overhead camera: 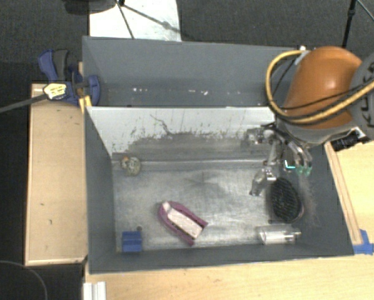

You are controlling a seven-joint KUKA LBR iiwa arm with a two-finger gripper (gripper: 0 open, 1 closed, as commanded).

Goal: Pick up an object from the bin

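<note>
Grey metal bin point(99, 199) with a scuffed, scratched floor; my gripper point(277, 179) sits low at its right end.
A black oval brush head point(285, 200) lies just under the gripper, and I cannot tell whether the gripper is open or closed. A clear tube point(277, 235) lies near the front wall. A purple-and-white piece point(182, 220), a blue block point(131, 241) and a small grey ball point(132, 165) lie well apart to the left.

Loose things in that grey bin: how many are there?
5: round grey lump back left, blue block front-left corner, purple-and-white piece front middle, clear tube front right, black oval brush right, beside the end effector. The arm may hide others.
</note>
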